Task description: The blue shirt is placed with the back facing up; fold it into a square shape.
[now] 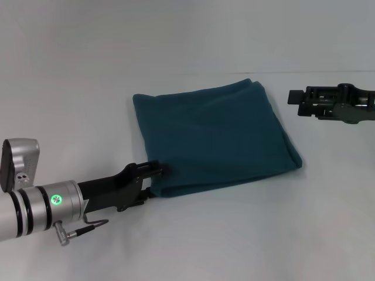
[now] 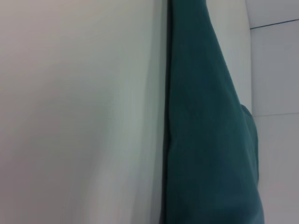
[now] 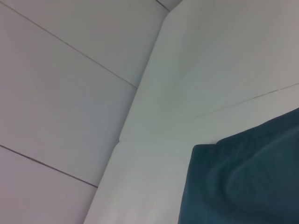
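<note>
Head view: the shirt [image 1: 214, 137], already folded into a rough square, lies flat on the white table [image 1: 88, 88], mid-table and slightly toward the robot's right. The left gripper [image 1: 157, 171] sits at the square's near left corner, fingertips touching or just meeting the cloth; whether they pinch the fabric cannot be told. The right gripper [image 1: 293, 96] hangs apart from the far right corner, off the cloth and holding nothing (its fingers are open). The left arm is plainly the nearer, with the shirt stretching away from it toward the far right.

Left wrist view: the shirt [image 2: 205, 130] fills one side as a long band, its folded edge running straight beside bare table.

Right wrist view: one corner of the shirt [image 3: 243, 182] shows, with no fingers visible.
</note>
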Tool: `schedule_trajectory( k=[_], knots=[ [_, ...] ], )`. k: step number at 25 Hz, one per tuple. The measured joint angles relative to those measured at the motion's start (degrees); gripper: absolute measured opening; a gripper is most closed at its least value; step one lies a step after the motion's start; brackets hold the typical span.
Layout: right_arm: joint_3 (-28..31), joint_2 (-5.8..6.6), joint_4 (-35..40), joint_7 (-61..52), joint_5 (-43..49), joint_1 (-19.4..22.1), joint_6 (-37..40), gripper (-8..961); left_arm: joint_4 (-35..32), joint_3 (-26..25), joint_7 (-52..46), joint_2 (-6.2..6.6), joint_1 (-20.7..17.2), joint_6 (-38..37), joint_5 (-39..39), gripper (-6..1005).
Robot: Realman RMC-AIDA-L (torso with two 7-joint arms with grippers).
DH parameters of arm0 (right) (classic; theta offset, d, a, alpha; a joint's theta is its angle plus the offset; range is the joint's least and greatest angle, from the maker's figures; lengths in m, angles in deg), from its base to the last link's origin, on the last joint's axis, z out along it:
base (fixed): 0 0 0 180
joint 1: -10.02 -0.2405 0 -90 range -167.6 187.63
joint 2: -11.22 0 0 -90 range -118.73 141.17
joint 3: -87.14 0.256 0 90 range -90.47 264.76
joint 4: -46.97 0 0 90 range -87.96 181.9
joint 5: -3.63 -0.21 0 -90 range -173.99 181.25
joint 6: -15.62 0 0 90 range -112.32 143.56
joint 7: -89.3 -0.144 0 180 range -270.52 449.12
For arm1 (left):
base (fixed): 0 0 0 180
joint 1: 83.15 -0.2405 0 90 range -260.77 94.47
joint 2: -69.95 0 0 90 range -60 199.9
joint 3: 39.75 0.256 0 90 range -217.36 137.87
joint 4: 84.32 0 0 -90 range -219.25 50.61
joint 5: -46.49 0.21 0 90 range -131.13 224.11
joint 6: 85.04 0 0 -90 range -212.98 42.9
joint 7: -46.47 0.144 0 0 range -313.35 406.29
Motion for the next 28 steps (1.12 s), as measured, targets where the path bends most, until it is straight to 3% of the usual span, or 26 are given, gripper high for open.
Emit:
schedule_trajectory(
  k=[10, 15, 18, 23, 28],
  knots=[
    [0.6, 0.0, 0.0, -0.3, -0.1, 0.0, 0.1, 689, -0.2, 0.0, 0.1, 0.0, -0.3, -1.0, -0.1, 691],
    [0.7, 0.0, -0.1, -0.3, -0.1, 0.1, 0.1, 690, -0.1, 0.0, 0.4, -0.01, -0.3, -1.0, -0.2, 455],
    [0.7, 0.0, -0.5, -0.3, -0.1, 0.2, 0.1, 690, 0.0, 0.0, 0.5, -0.04, -0.3, -1.1, -0.2, 245],
    [1.0, 0.1, -0.7, -0.3, -0.1, 0.4, 0.2, 690, -0.1, 0.0, 0.6, -0.06, -0.3, -1.1, -0.1, 31],
    [1.1, 0.23, -0.7, -0.4, -0.1, 0.4, 0.4, 690, -1.2, 0.0, 0.9, -0.14, -1.6, -2.7, 0.0, 26]
  ],
)
